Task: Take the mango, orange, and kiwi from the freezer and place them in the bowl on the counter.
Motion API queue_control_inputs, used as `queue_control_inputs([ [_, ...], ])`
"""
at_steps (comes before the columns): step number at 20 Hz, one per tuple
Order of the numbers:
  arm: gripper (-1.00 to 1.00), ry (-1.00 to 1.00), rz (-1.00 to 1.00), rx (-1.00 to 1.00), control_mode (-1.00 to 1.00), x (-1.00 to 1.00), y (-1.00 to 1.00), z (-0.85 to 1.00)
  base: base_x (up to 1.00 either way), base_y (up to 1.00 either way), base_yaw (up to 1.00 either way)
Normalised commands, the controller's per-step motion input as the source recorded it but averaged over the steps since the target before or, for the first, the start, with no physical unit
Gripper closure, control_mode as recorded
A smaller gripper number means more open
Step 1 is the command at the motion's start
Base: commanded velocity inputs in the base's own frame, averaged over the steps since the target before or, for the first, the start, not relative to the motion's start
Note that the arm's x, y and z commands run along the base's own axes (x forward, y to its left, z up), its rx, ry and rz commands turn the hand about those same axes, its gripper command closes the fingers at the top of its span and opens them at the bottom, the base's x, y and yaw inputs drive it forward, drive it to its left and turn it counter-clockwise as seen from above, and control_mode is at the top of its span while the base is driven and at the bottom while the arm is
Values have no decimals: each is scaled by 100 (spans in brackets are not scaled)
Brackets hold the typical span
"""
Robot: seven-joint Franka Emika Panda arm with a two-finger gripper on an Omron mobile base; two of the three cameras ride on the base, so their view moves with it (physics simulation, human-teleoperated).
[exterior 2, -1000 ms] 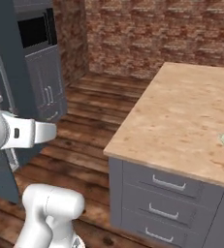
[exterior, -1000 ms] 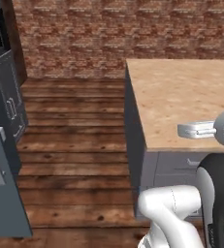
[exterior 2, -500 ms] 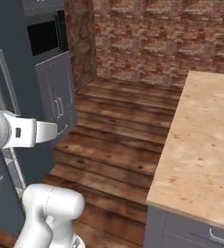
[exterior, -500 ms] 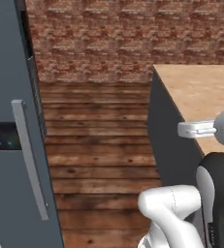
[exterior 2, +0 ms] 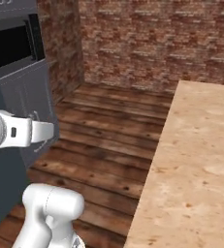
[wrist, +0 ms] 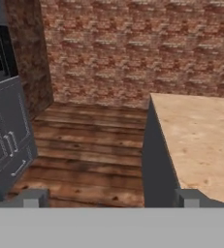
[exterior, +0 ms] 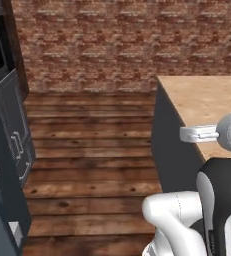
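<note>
The claw (wrist: 111, 198) stands wide open with nothing between its 2 tips, pointed over the wooden floor (exterior: 92, 150) beside the worktop (wrist: 200, 135). No fruit or bowl is in sight, so where they lie cannot be told. The dark appliance (exterior 2: 21, 92) at left may be the freezer, though that is unsure. Risk: the arm could clip the worktop edge or appliance doors while the base is turning nearby.

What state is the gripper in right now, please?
Gripper: open, jaws spread wide, holding nothing.
</note>
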Motion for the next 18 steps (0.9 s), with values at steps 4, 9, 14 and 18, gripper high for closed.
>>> queue_control_inputs([
  [4, -100, 0, 0, 0, 100, 0, 0, 0, 100, -41, 0],
  [9, -100, 0, 0, 0, 100, 0, 0, 0, 100, 0, -6],
  [14, -100, 0, 0, 0, 100, 0, 0, 0, 100, 0, 0],
  [18, -100, 0, 0, 0, 100, 0, 0, 0, 100, 3, 24],
])
